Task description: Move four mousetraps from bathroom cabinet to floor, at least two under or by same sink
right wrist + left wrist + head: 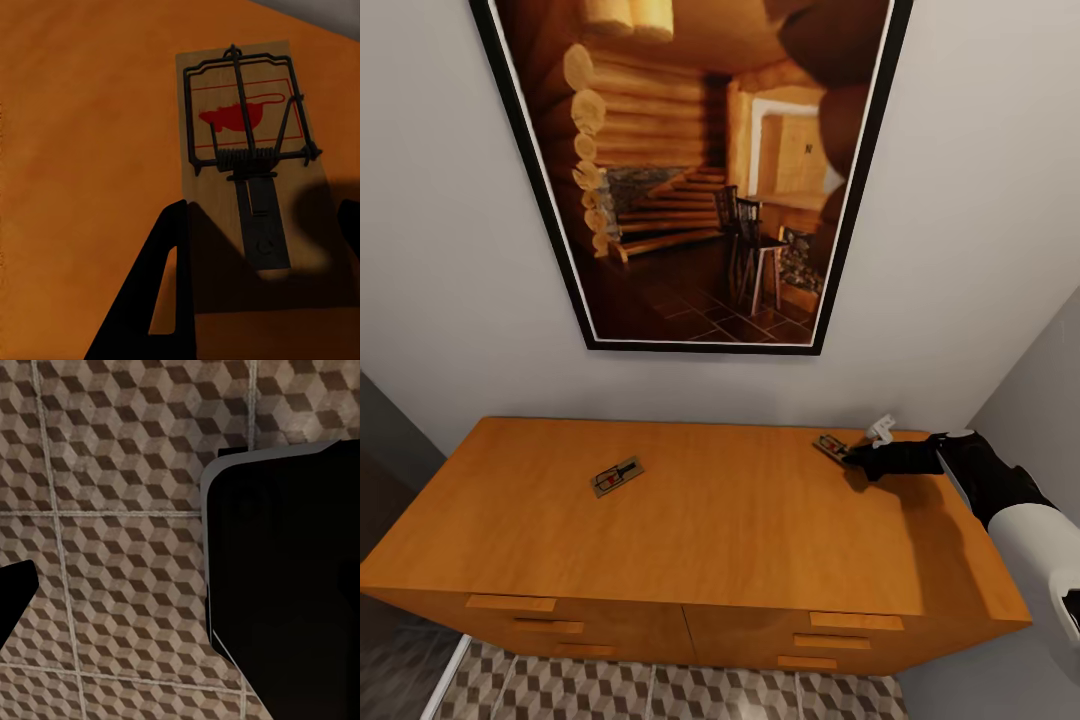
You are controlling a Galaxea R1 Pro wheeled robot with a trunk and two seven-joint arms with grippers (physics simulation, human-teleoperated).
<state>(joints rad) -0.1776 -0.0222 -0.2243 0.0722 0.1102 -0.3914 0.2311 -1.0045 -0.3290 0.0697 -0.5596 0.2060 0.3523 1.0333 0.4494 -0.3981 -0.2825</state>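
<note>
Two mousetraps lie on the orange-brown cabinet. One mousetrap sits left of the top's middle. The other mousetrap lies near the back right corner, with a red mouse mark and a dark wire spring. My right gripper is open, low over the top, one black finger at each side of this trap's near end. In the left wrist view my left gripper hangs open over the cube-pattern bathroom floor, with one dark fingertip at the picture's edge.
A large black-framed picture of a log cabin hangs on the white wall behind the cabinet. A grey wall closes in at the right. Drawer fronts with bar handles face me, above a strip of floor tiles. A black body part stands beside the left gripper.
</note>
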